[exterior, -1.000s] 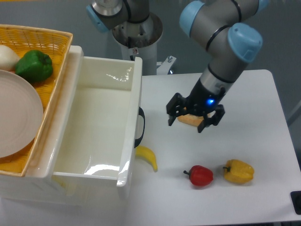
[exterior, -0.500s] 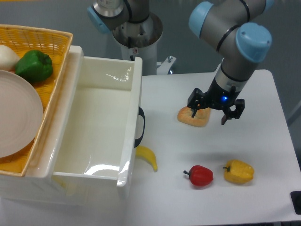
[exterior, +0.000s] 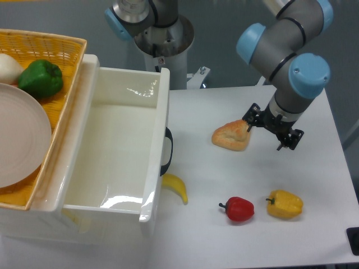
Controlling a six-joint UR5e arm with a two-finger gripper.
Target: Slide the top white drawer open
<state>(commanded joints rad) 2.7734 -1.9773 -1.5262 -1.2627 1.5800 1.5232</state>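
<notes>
The top white drawer (exterior: 120, 148) is pulled far out of the cabinet and stands open and empty, its curved black handle (exterior: 167, 151) on the front facing the table. My gripper (exterior: 271, 134) hangs over the table right of the drawer, well away from the handle. Its fingers are spread and hold nothing. It is just right of a bread piece (exterior: 231, 136). The lower drawer front is hidden under the open drawer.
A yellow wicker basket (exterior: 64, 56) on the cabinet holds a plate (exterior: 19, 134), a green pepper (exterior: 40, 78) and a white item (exterior: 9, 67). On the table lie a banana (exterior: 176, 186), a red pepper (exterior: 238, 208) and a yellow pepper (exterior: 285, 204).
My gripper has moved right and down, away from the drawer, crossing over the bread, which now lies uncovered to its left. The drawer has not moved.
</notes>
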